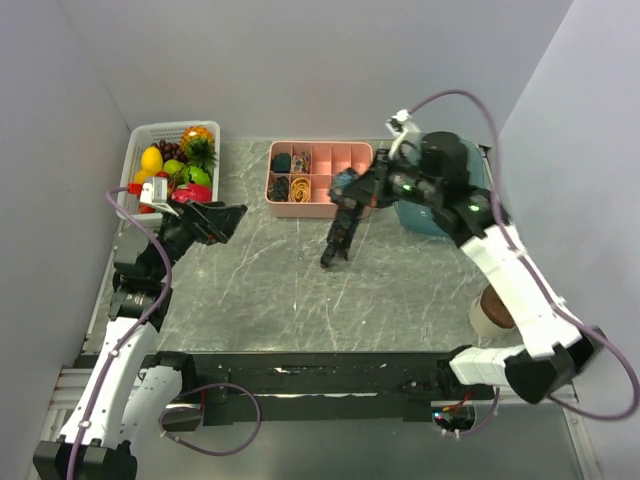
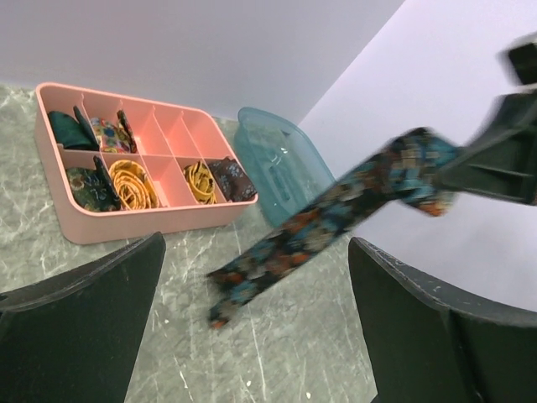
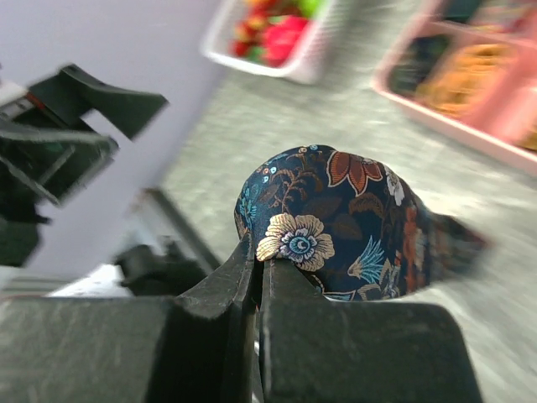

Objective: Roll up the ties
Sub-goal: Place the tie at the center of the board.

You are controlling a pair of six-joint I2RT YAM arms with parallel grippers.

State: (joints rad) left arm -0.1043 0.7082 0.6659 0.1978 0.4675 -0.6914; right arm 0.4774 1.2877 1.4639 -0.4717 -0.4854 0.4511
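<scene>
Pinched by the right gripper (image 1: 352, 197), the tie (image 1: 335, 240) hangs down toward the table (image 1: 290, 300), the wide-open left gripper (image 1: 228, 220) well to its left.

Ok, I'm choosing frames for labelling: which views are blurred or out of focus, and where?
Top external: evenly lit and mostly sharp; the necktie hanging from the right gripper is blurred, as is the gripper. Left wrist: pink organizer box crisp, necktie soft, right gripper smeared at the edge. Right wrist: necktie fold sharp at the fingertips, fruit basket and organizer box behind blurred.

Dark floral-patterned tie (image 1: 336, 238), unrolled, aslant in mid-air, upper end folded.
</scene>
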